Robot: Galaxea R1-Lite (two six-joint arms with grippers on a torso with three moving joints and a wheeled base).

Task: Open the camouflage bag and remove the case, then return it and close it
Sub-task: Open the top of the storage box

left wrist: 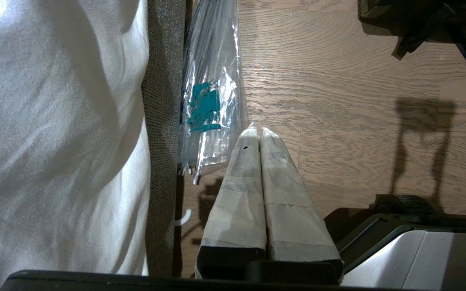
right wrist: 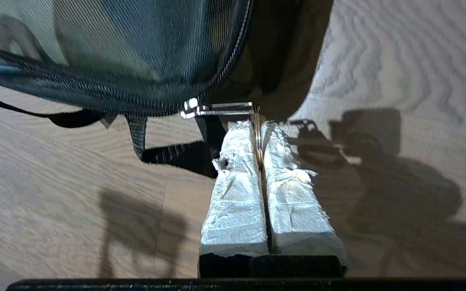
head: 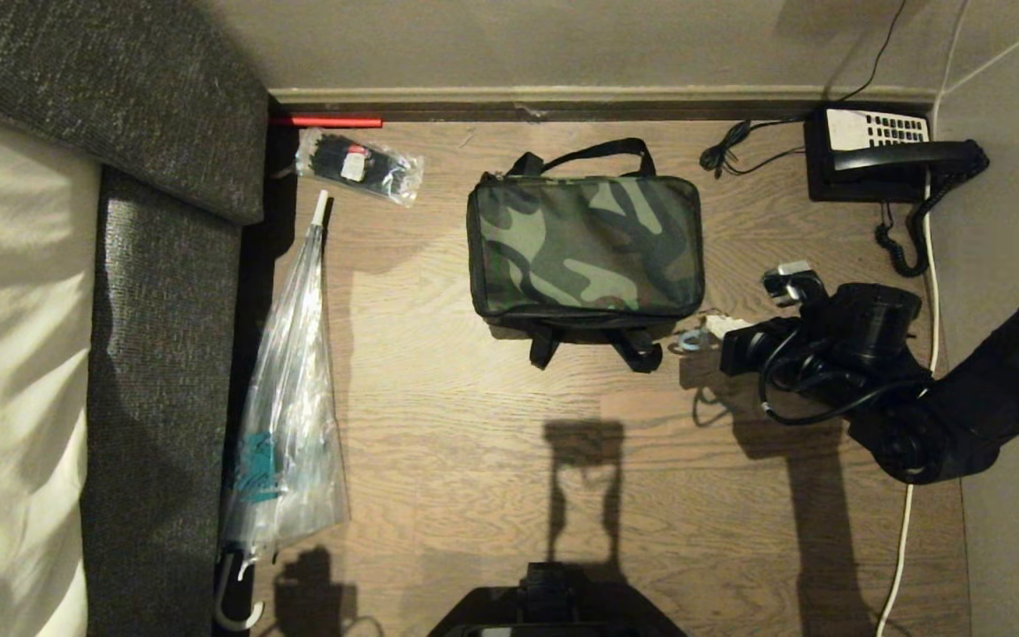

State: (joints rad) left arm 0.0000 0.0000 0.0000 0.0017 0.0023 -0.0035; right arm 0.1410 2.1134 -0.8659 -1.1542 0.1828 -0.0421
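My right gripper [right wrist: 259,125], fingers pressed together, pinches the metal zipper pull [right wrist: 217,109] at the near right corner of the camouflage bag [head: 585,246]. The bag sits zipped on the wooden floor [head: 492,442], left of the telephone [head: 881,155]. My left gripper [left wrist: 259,131] hangs closed, well away from the bag.

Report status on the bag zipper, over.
Right end effector shut on zipper pull at camouflage bag near corner. Bag zipped shut. Left end effector shut, parked by umbrella. Nothing obstructing.

The camouflage bag [head: 586,246] is matt woven cloth; its zipper pull [right wrist: 221,109] is shiny metal; the floor [head: 492,416] is grained wood.
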